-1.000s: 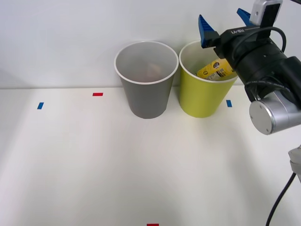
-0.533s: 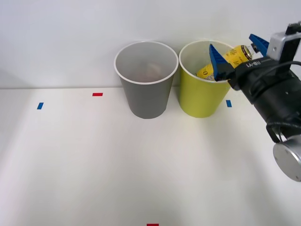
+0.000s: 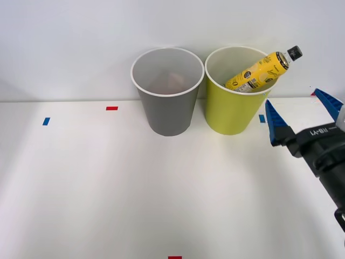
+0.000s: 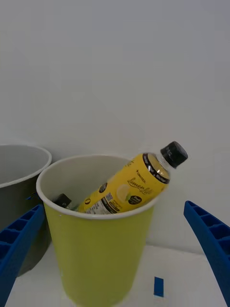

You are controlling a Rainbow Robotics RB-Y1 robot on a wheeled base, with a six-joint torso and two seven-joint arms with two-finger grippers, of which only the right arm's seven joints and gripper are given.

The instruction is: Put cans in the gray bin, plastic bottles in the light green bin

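Front view: the light green bin (image 3: 233, 105) stands at upper centre-right, just beside the gray bin (image 3: 167, 97) on its left. The yellow bottle (image 3: 262, 70) lies tilted inside the light green bin, base down in the bin, neck resting on the white rim, black cap projecting past the rim toward the upper right. The right gripper (image 3: 303, 116) sits at the right edge, lower than the bin rim, fingers spread apart and holding nothing. Something pinkish lies inside the gray bin (too dim to identify).

Right wrist view: the bottle (image 4: 129, 184) leans across the light green bin (image 4: 98, 254), cap (image 4: 173, 153) outside the rim. A dark item (image 4: 62, 199) lies beside its base. The blue fingers (image 4: 211, 240) stand wide at both lower corners, well clear of the bin.

Procedure, as judged: the bottle appears deposited. Retract the arm along a path clear of the projecting cap; contact there could tip the bottle out or shift the bin.
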